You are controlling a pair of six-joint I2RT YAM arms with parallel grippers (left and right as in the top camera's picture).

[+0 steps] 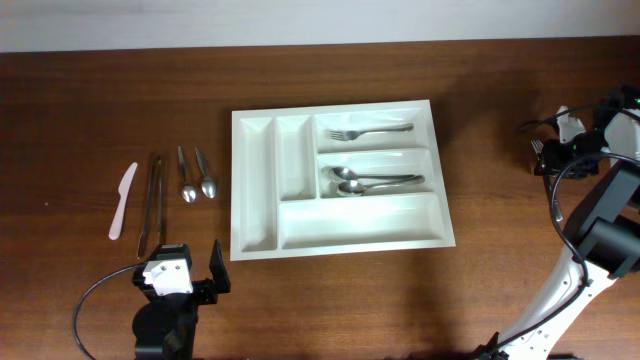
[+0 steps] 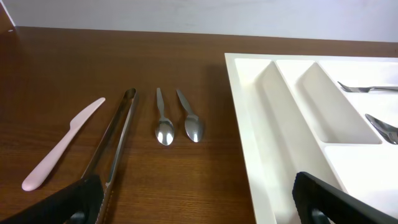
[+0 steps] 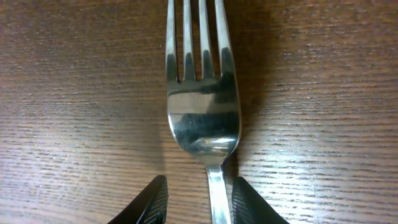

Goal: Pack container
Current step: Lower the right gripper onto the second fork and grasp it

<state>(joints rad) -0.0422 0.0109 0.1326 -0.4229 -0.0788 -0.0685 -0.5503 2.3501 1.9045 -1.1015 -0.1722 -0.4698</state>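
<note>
Lying in the middle of the overhead frame, the container (image 1: pixel 360 222) has its long axis running left to right on the brown table (image 1: pixel 90 110), with its upper edge rising slightly toward the right. Its two narrow compartments stand at the left end and run top to bottom. The three long ones are stacked to their right and run left to right. The top long compartment holds a tray fork (image 1: pixel 368 131) with its tines pointing left. The middle one holds tray spoons (image 1: pixel 365 182) with their bowls to the left.

Left of the container lie a pale knife (image 1: pixel 122 200), tongs (image 1: pixel 152 200) and two loose spoons (image 1: pixel 187 185).

The left wrist view adds a low look at these and at the container's left end in the right of its frame. It also shows the left gripper (image 2: pixel 196 196) spread wide, with one dark fingertip in each lower corner.

The right arm sits at the overhead's right edge, where fork tines show beneath it. The right wrist view shows a table fork (image 3: pixel 202 118) lying flat on the wood, tines toward the top of the frame. The right gripper (image 3: pixel 200 202) straddles its handle, fingers apart. Bare wood shows between the handle and the left-hand finger, so it is not clamped.
</note>
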